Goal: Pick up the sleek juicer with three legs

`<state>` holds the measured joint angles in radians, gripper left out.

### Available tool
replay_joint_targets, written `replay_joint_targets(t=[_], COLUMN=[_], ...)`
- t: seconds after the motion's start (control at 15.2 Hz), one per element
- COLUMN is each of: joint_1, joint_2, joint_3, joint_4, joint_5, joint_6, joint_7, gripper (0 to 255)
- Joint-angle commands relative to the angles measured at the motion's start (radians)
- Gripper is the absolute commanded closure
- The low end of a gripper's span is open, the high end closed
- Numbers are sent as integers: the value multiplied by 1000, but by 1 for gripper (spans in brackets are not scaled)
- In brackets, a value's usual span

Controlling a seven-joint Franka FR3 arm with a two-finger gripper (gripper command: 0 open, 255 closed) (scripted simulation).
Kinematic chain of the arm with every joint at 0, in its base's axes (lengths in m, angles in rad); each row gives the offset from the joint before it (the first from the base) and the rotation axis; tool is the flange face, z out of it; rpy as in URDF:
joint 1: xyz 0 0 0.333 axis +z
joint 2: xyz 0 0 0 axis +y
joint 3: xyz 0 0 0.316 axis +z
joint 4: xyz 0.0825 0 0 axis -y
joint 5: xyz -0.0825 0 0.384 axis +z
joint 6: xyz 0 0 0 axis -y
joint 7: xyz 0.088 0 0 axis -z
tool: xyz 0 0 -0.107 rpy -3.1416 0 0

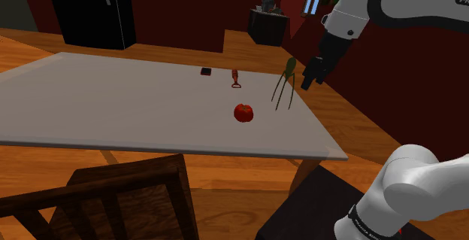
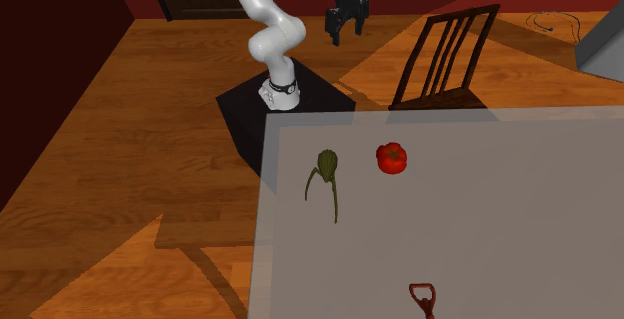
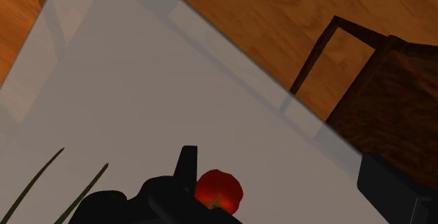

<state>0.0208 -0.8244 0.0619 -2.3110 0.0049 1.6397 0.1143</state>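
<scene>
— Olive-green juicer (image 1: 284, 80): where have you got it?
— I see it upright on its three thin legs on the grey table (image 1: 113, 103), near the corner closest to the stand (image 2: 290, 117). A red tomato (image 2: 391, 157) sits just beside it, on the second exterior view's right, and the two are not touching.
— And the gripper (image 2: 345, 37)?
— Released. In the second exterior view its two black fingers stand apart with nothing between them. It hangs in the air, and in the shoulder view it sits just to the right of the juicer's head, clear of it.
— Anything from the wrist?
— Two thin legs slant across the tabletop to one side of the fingers, and the tomato shows past one black finger. A dark wooden chair (image 3: 386, 96) stands off the table's edge.
— Other clutter?
— A red bottle opener (image 1: 236, 79) lies farther in, well apart from the juicer, with a small dark thing (image 1: 205, 71) near it.
</scene>
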Motion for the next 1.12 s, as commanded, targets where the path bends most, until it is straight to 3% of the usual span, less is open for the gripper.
replay_joint_targets(t=[0.0, 0.59, 1.06], joint_1=[0, -15, 4], joint_2=[0, 111, 280], joint_3=[0, -225, -401], joint_4=[0, 5, 100], joint_5=[0, -90, -96], joint_6=[0, 156, 266], joint_7=[0, -300, -539], gripper=[0, 0, 0])
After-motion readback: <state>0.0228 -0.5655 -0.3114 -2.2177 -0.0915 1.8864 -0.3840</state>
